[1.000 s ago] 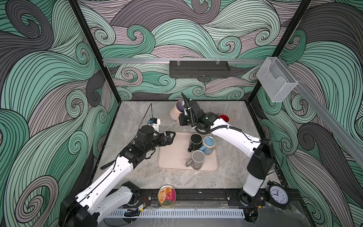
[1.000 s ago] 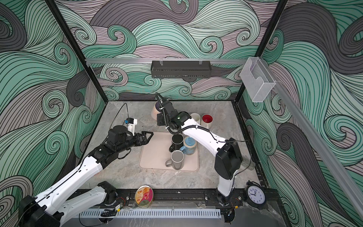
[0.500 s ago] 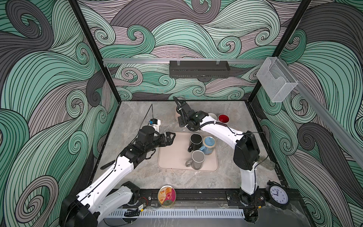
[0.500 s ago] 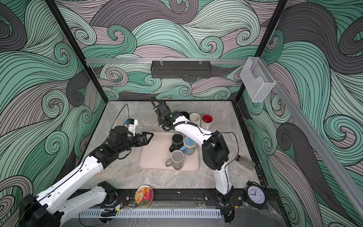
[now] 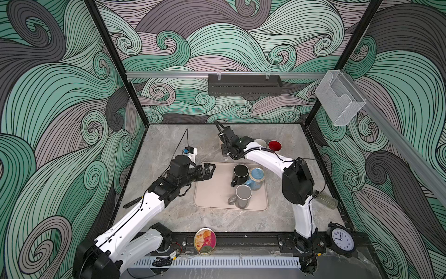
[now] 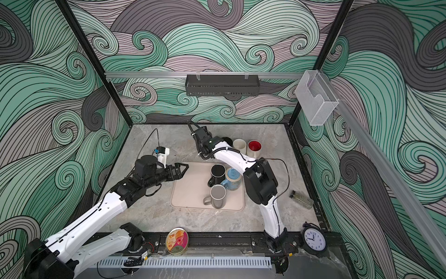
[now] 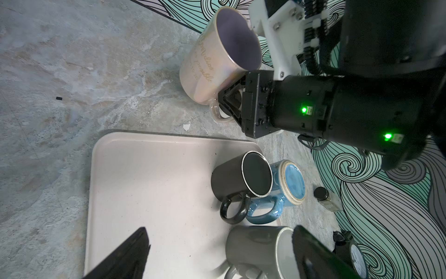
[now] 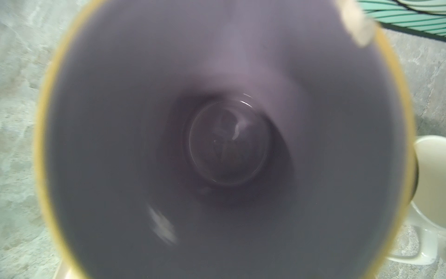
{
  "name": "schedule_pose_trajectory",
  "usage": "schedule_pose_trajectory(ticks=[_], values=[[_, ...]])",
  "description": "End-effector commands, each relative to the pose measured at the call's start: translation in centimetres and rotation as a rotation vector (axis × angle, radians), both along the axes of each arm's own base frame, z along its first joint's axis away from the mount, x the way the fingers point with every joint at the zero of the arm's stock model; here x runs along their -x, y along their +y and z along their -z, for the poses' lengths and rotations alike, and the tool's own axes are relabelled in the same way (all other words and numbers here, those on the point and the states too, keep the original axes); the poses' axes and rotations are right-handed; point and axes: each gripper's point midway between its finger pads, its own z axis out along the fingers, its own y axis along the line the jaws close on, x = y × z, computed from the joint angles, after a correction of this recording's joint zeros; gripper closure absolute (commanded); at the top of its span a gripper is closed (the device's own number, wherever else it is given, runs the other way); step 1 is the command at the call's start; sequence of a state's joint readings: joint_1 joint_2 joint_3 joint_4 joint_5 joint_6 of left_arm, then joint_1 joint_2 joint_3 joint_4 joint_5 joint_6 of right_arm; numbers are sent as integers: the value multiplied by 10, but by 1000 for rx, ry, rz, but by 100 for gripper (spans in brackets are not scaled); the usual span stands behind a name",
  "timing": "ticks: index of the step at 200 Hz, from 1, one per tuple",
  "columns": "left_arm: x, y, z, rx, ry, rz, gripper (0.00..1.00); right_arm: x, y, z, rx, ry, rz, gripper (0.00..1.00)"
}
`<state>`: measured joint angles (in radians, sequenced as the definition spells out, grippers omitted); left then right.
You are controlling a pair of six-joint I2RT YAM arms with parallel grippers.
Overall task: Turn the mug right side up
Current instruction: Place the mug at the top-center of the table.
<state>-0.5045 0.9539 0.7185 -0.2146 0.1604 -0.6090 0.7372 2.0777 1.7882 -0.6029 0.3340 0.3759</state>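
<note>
Out to the left of the beige tray, the left end effector hovers just at the tray's left rim with its jaws spread wide and nothing between them. On the right half of the tray three mugs huddle together: a black mug, a blue mug touching it, and a grey mug at the tray's near side.

Behind the tray's far edge, the right end effector is clamped on the handle of the pink mug. That mug has gold script on its side and sits tilted, its purple inside open to the right wrist camera. I cannot tell whether its base touches the bench.

Further right behind the tray stand a cream mug and a red-lined mug, side by side. Right of the tray lies a small glass jar.
</note>
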Motion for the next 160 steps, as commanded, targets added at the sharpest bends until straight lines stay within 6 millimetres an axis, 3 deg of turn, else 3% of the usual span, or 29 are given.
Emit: schedule_pose_trajectory(ticks=[1, 160], values=[[1, 3, 5, -22, 7, 0, 6, -23, 4, -36, -78, -119, 57, 100], [3, 5, 11, -29, 20, -1, 6, -30, -8, 17, -55, -45, 105, 100]])
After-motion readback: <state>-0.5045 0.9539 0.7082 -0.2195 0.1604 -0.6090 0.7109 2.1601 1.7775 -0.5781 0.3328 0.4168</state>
